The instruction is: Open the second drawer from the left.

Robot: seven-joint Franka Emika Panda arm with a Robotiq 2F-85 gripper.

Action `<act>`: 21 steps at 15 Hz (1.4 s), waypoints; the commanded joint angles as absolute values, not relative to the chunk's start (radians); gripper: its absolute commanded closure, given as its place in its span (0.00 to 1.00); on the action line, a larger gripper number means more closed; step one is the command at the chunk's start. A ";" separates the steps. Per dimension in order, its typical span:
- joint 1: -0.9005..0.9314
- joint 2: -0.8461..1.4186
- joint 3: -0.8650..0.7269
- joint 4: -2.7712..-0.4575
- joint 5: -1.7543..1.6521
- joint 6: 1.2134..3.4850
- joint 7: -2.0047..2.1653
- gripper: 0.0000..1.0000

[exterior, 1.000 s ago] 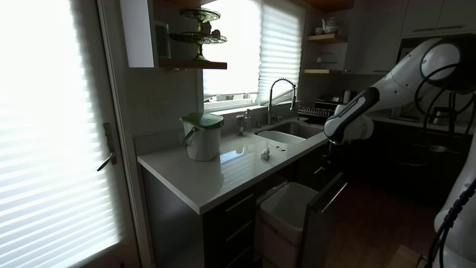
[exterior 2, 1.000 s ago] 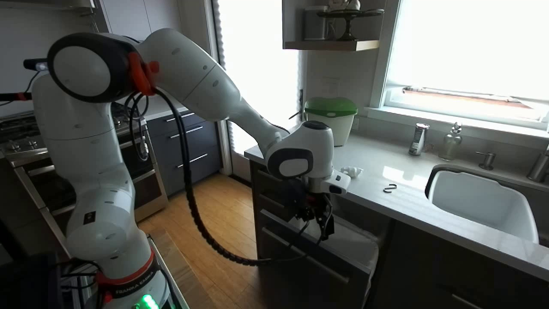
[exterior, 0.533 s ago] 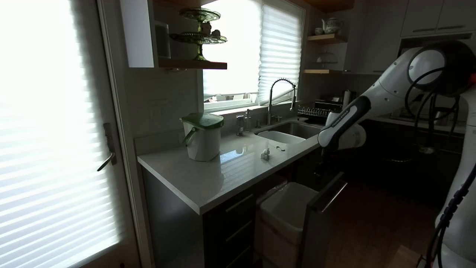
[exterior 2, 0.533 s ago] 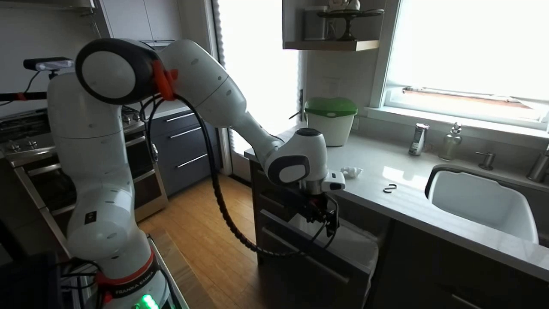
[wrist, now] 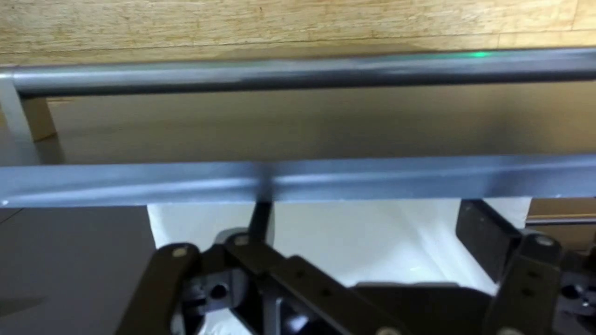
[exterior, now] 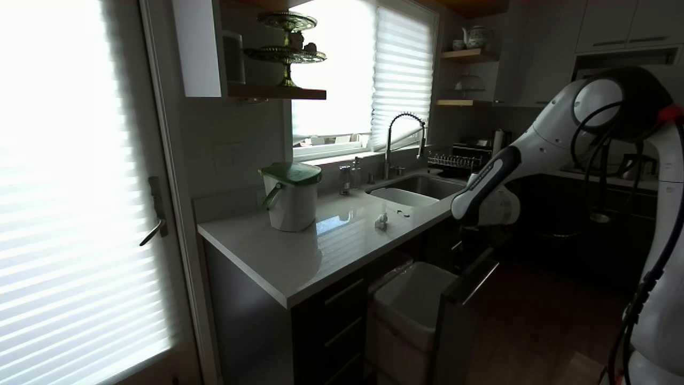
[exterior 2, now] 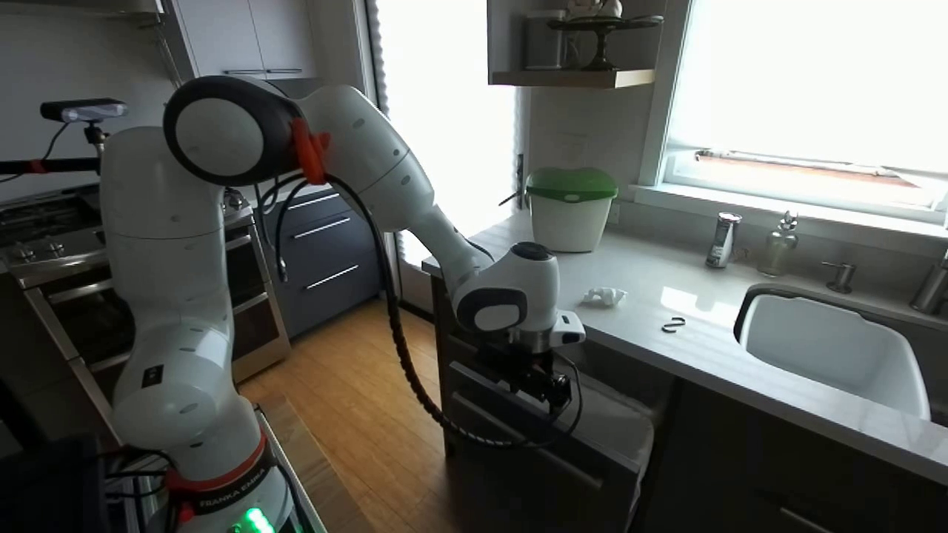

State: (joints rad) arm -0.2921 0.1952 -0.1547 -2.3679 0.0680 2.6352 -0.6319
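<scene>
In the wrist view the lower edge cuts off the fingers [wrist: 486, 237], and whether their tips touch the drawer [wrist: 298, 139] cannot be told; the handle [wrist: 298, 74] runs out past the right edge. In an exterior view the fingers are lost in darkness below the arm [exterior: 550, 128], whose base is cut by the right edge. Both exterior views crop the foot of the drawer. The lower part of the bin [exterior: 398, 353] is out of sight too, cut off or behind the drawer. On the counter [exterior: 288, 256], the white lump [exterior: 381, 221] cannot be identified, and the print on the can [exterior 2: 722, 239] is too small to read.
</scene>
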 commanded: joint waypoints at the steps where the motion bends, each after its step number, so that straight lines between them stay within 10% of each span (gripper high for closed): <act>1: -0.314 0.189 -0.159 -2.377 0.060 2.532 -0.686 0.00; 21: -0.225 -0.072 -0.200 -2.396 -0.094 2.406 -0.275 0.00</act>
